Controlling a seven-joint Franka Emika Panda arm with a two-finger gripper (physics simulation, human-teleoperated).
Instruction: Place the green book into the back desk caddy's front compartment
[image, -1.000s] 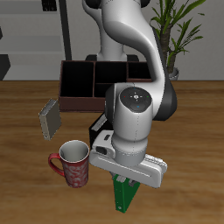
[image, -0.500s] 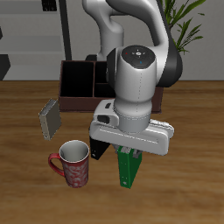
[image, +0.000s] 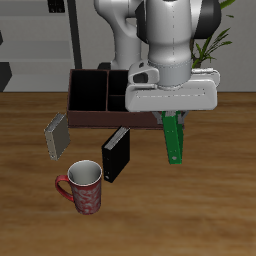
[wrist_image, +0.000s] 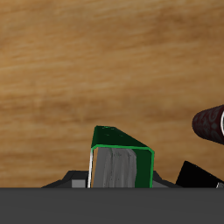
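The green book (image: 175, 140) hangs upright in the air, held at its top by my gripper (image: 173, 117), which is shut on it. In the wrist view the green book (wrist_image: 118, 162) shows its white page edges between the fingers, above bare wood. The back desk caddy (image: 92, 95), a low reddish-brown box with black cells, stands farther back on the table; my arm hides much of it. The front compartment is partly hidden behind the arm and gripper. The book hangs just in front of the caddy's front wall.
A black book (image: 117, 154) stands on the table beside the green one. A grey book (image: 56, 136) leans nearer the caddy's end. A red mug (image: 84, 187) sits toward the front edge; its rim (wrist_image: 211, 122) shows in the wrist view. A plant (image: 205, 40) stands behind.
My gripper has lifted the green book up and carried it away from the front edge toward the caddy. The black book, earlier hidden by the arm, now shows.
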